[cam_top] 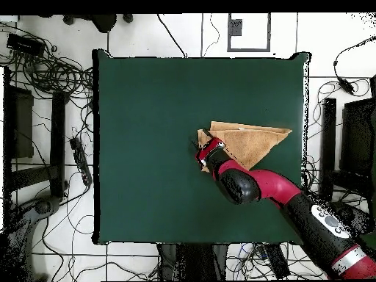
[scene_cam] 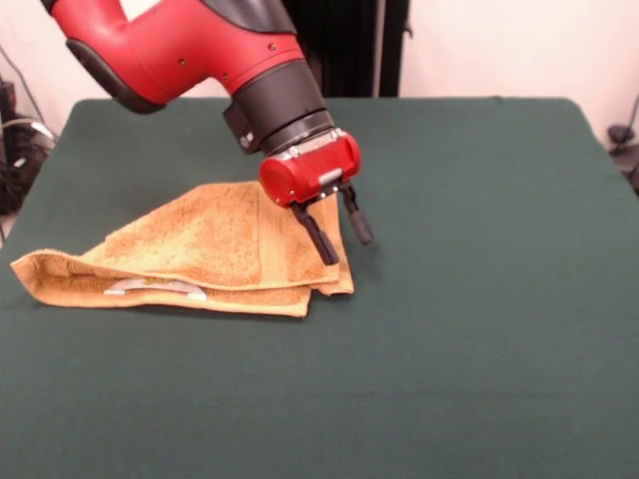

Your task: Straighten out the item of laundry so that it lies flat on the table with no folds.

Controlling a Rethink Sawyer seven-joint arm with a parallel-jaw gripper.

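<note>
The orange-tan terry towel [scene_cam: 200,249] lies folded over on itself in a rough triangle on the dark green table [scene_cam: 459,299], left of centre in the front view. A small white label [scene_cam: 150,289] shows near its front edge. In the overhead view the towel [cam_top: 250,139] lies right of centre, partly under the arm. My gripper [scene_cam: 344,244] hangs just above the towel's right corner, tilted, with its two black fingers [scene_cam: 321,239] spread apart and nothing between them. It also shows in the overhead view [cam_top: 200,156], at the towel's left corner.
The red and black arm [cam_top: 286,194] reaches in from the lower right of the overhead view and crosses over part of the towel. Cables and equipment [cam_top: 44,88] lie on the floor around the table.
</note>
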